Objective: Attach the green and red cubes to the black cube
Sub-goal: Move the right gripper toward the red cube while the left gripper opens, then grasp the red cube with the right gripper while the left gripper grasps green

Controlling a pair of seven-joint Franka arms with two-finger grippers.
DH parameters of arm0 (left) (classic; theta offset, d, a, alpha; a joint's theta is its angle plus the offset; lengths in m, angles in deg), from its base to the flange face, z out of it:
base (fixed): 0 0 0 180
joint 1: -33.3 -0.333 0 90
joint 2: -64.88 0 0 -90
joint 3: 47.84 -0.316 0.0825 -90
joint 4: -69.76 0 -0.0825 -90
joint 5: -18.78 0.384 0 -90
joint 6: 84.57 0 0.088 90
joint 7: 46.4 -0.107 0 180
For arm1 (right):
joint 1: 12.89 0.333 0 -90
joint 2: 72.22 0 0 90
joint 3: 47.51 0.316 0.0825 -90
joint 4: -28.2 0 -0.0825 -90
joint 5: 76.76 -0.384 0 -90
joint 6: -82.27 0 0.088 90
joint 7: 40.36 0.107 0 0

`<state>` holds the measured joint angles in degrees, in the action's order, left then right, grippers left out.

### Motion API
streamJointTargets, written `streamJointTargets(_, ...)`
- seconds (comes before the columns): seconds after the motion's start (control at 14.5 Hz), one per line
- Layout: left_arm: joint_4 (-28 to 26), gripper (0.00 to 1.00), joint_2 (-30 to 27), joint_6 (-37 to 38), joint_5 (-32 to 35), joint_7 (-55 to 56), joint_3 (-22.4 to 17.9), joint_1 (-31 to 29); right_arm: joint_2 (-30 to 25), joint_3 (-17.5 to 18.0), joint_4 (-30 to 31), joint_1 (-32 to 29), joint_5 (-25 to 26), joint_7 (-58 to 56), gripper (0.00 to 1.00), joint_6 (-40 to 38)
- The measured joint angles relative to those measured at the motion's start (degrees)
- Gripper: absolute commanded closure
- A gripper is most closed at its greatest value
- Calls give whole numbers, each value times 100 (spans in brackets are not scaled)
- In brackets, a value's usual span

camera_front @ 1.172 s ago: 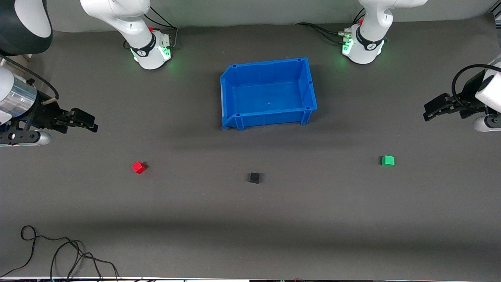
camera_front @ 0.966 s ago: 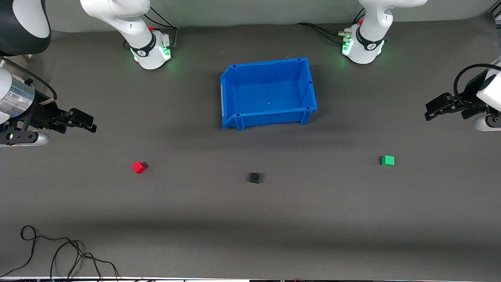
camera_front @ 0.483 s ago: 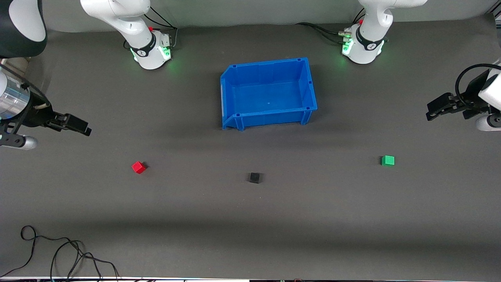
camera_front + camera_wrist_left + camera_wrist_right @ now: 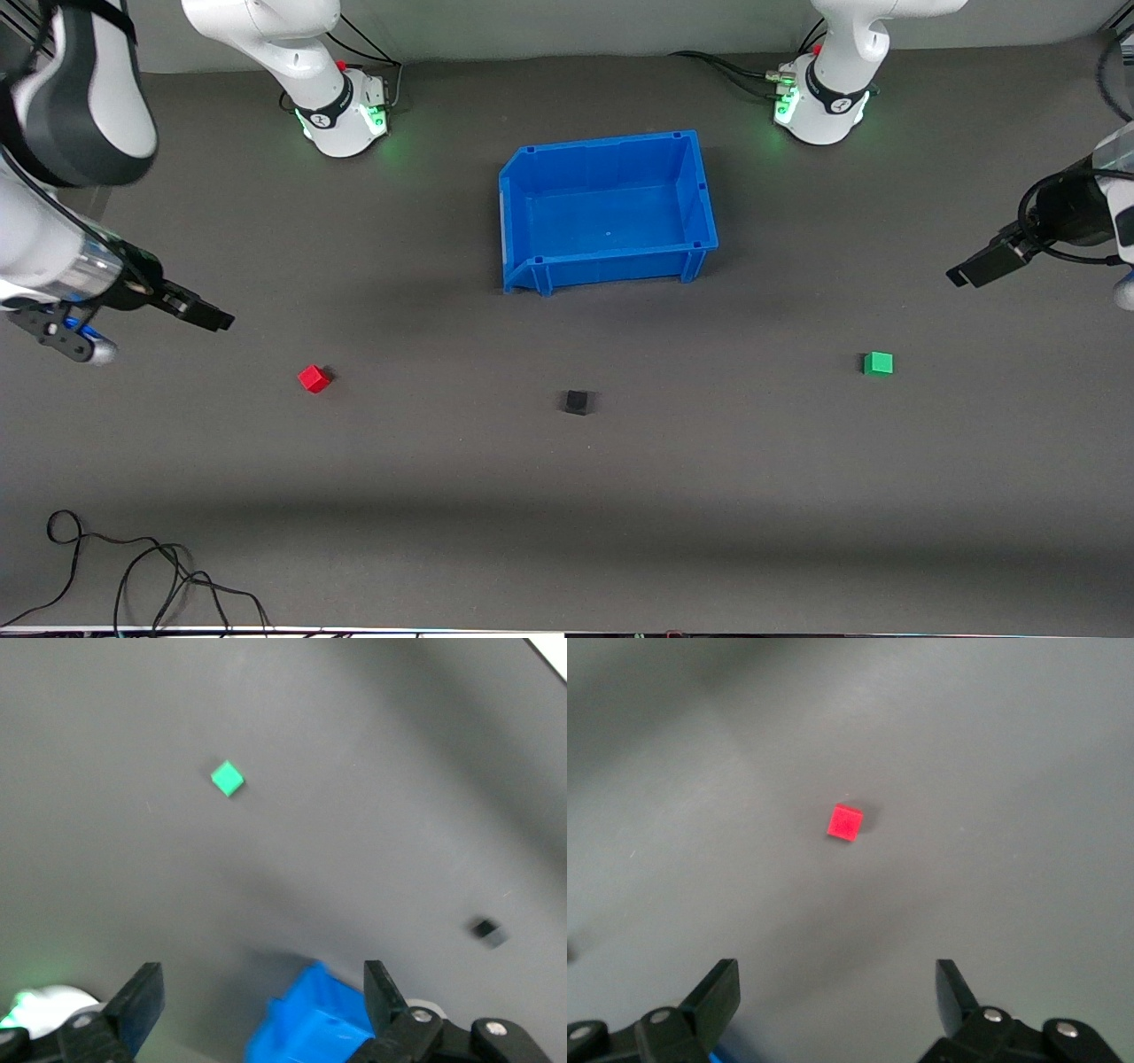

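The black cube (image 4: 577, 402) sits on the grey mat, nearer the front camera than the blue bin. The red cube (image 4: 313, 378) lies toward the right arm's end; it also shows in the right wrist view (image 4: 845, 823). The green cube (image 4: 878, 363) lies toward the left arm's end; it also shows in the left wrist view (image 4: 228, 778), where the black cube (image 4: 484, 928) shows too. My right gripper (image 4: 208, 316) is open and empty, in the air over the mat beside the red cube. My left gripper (image 4: 967, 268) is open and empty, in the air over the mat near the green cube.
An empty blue bin (image 4: 694, 187) stands at mid-table, farther from the front camera than the cubes; a corner of the bin (image 4: 310, 1019) shows in the left wrist view. A black cable (image 4: 133, 576) lies at the table's near edge toward the right arm's end.
Both arms have swung: the right gripper moved toward the red cube, the left gripper toward the green cube. The cubes and bin have not moved.
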<state>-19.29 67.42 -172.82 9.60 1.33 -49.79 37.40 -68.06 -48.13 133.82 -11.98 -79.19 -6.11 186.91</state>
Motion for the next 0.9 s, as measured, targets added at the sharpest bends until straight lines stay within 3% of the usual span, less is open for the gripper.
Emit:
streamJointTargets(0.48, 21, 0, 192, -209, -318, 3691, -28, -587, 336, -106, 647, -1, -3, 1677, 0, 864)
streamJointTargets(0.69, -119, 0, 343, -184, -643, 3911, -45, -1039, 705, -119, 729, 7, -3, 2672, 1, 1315)
streamJointTargets(0.76, -210, 0, 402, -209, -802, 3907, -49, -1145, 828, -143, 755, 5, -3, 2878, 10, 1415)
streamJointTargets(0.9, -445, 0, 514, -314, -1108, 3731, -49, -1324, 1059, -209, 858, 1, -14, 3312, 10, 1600)
